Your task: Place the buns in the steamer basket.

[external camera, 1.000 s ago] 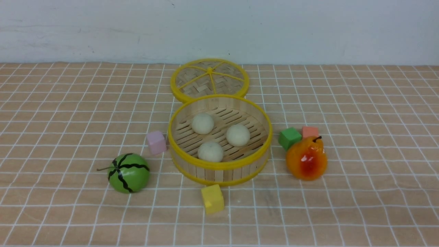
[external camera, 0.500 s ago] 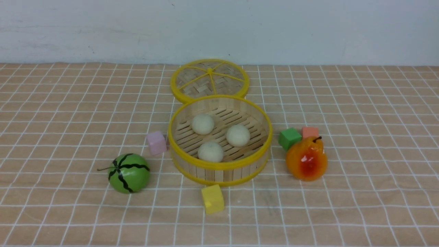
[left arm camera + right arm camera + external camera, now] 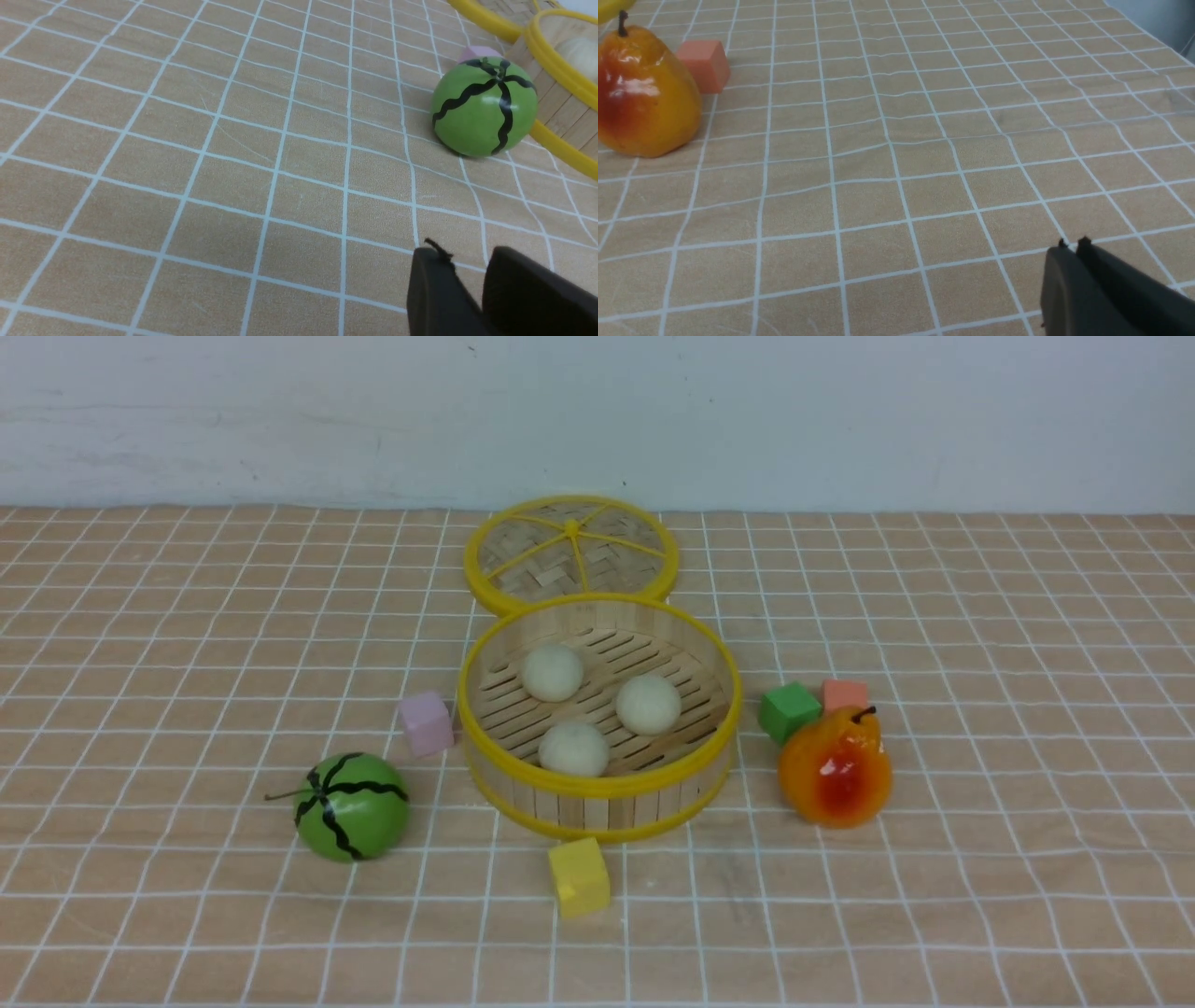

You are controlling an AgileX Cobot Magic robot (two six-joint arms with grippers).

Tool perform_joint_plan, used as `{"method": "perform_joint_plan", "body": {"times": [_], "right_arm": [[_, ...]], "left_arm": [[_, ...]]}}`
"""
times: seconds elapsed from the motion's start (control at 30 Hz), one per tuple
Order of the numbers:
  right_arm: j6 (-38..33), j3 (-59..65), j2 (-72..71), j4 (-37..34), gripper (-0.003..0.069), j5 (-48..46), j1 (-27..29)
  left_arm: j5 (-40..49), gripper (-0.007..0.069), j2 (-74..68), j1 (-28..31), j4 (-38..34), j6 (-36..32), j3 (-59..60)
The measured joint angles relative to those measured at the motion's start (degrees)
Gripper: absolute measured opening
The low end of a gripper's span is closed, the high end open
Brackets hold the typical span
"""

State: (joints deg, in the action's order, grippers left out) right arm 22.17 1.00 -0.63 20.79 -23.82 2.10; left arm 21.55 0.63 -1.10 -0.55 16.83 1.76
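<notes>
Fingers of the left end effector (image 3: pixel 465 255) stand slightly apart, a sliver of checked cloth showing between them and nothing held; they hang low over a wide bare stretch of the counter (image 3: pixel 187 616). Beyond that open stretch lies the toy watermelon (image 3: pixel 483 112), a pink cube (image 3: pixel 476 52) just behind it, and past both the wall of the steamer basket (image 3: pixel 597 791). The right end effector (image 3: pixel 1073 245) has its two fingers together, no cloth visible between them, gripping nothing. Bare counter spreads out ahead of it as far as the counter's far edge, where the pale wall begins. Off to its inner side stands the toy pear (image 3: pixel 644 93), with a salmon cube (image 3: pixel 703 63) just behind it and a green cube (image 3: pixel 789 711) close beside that one. Neither end effector appears in the front view. All three buns lie on the slatted floor of the steamer basket, apart from one another: one toward the back left (image 3: pixel 552 672), one to the right (image 3: pixel 648 704), one at the front (image 3: pixel 573 748) close to the near rim. The flat woven lid (image 3: pixel 571 555) lies behind the basket, its near edge hidden by the basket's back rim. A yellow cube (image 3: pixel 579 875) sits just in front of the basket, with open cloth on either side of it.
</notes>
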Motion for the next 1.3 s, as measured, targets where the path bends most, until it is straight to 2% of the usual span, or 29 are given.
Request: {"method": "perform_joint_plan", "body": {"times": [0.73, 0.97, 1.3], "right_arm": [[0.17, 0.0, 0.0, 0.0, 0.0056, 0.05, 0.0], [0.17, 0.0, 0.0, 0.14, 0.0065, 0.05, 0.0], [0.17, 0.0, 0.0, 0.3, 0.0068, 0.1, 0.05]], "left_arm": [[0.0, 0.0169, 0.0, 0.0, -0.06, 0.0, 0.0], [0.0, 0.0179, 0.0, -2.08, -0.06, 0.0, 0.0], [0.0, 0.0183, 0.0, -2.15, -0.06, 0.0, 0.0]]}}
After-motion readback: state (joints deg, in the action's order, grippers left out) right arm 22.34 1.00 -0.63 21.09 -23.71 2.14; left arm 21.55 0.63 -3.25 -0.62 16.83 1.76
